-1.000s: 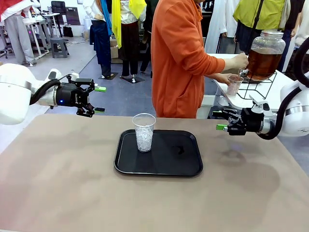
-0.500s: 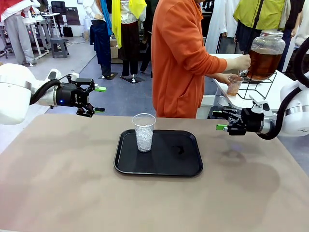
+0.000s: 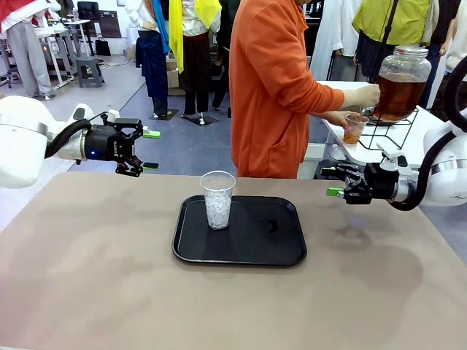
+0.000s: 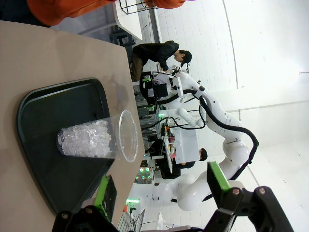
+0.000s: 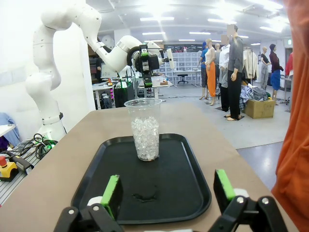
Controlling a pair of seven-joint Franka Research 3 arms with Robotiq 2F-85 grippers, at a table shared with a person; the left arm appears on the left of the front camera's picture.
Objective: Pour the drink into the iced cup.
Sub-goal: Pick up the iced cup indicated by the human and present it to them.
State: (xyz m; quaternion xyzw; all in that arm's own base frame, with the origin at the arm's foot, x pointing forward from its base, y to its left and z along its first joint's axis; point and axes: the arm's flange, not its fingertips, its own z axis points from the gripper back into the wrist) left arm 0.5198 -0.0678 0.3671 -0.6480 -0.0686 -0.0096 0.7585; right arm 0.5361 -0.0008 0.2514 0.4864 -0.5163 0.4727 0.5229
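Front view: behind the table [image 3: 87, 277], the person [image 3: 273, 87] holds a small cup [image 3: 354, 128] at the jar [image 3: 400, 84]. It holds more amber drink [image 3: 353, 136] than a second ago, so filling is under way and pouring has not begun. The iced cup [image 3: 217, 200] stands on the black tray [image 3: 284, 251]. The left hand [image 3: 151, 150] and right hand [image 3: 330, 181] hover wide and empty.

Left wrist view: the iced cup [image 4: 96, 140] lies ahead, unobstructed.

Right wrist view: bare tray [image 5: 183, 183] separates the spread fingers [image 5: 112, 189] from the cup.
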